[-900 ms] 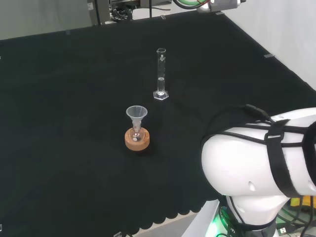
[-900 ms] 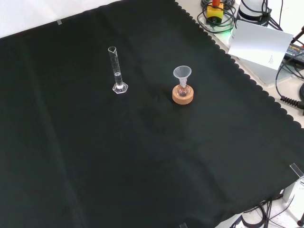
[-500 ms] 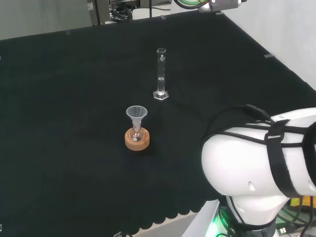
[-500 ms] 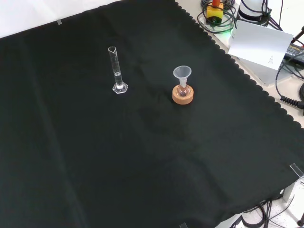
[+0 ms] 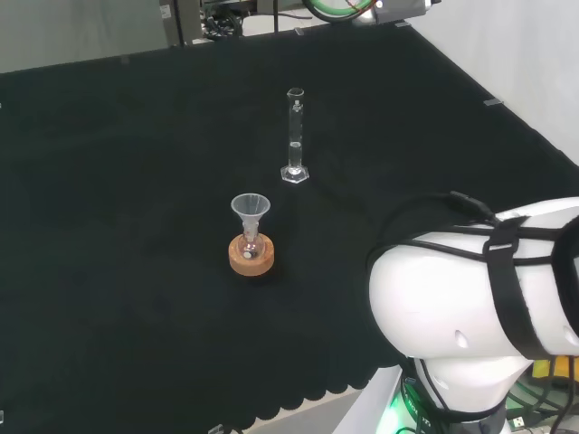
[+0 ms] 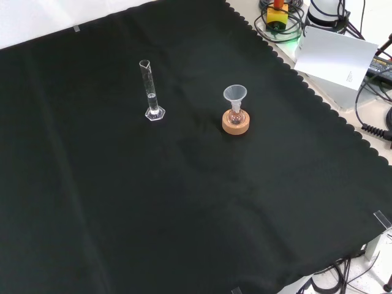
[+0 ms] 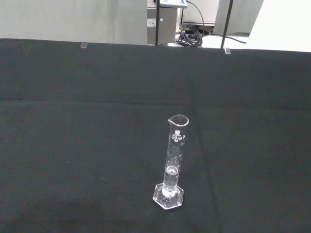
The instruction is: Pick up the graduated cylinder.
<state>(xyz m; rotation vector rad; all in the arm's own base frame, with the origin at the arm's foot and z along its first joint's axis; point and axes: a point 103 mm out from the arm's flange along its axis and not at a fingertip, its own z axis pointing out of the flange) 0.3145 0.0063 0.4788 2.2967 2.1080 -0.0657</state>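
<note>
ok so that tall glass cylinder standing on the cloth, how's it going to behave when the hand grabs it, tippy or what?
The graduated cylinder is tall and thin on a small hexagonal foot, so a sideways nudge would probably tip it. It looks like clear rigid glass, likely slippery and breakable. It seems about a third full, so probably light.

Head view behind arm, front view opposite, both overlooking cloth (image 6: pixel 184 214)

Clear funnel (image 5: pixel 251 207) upright in small flask (image 5: pixel 251 242) on cork ring (image 5: pixel 251 256).
</note>
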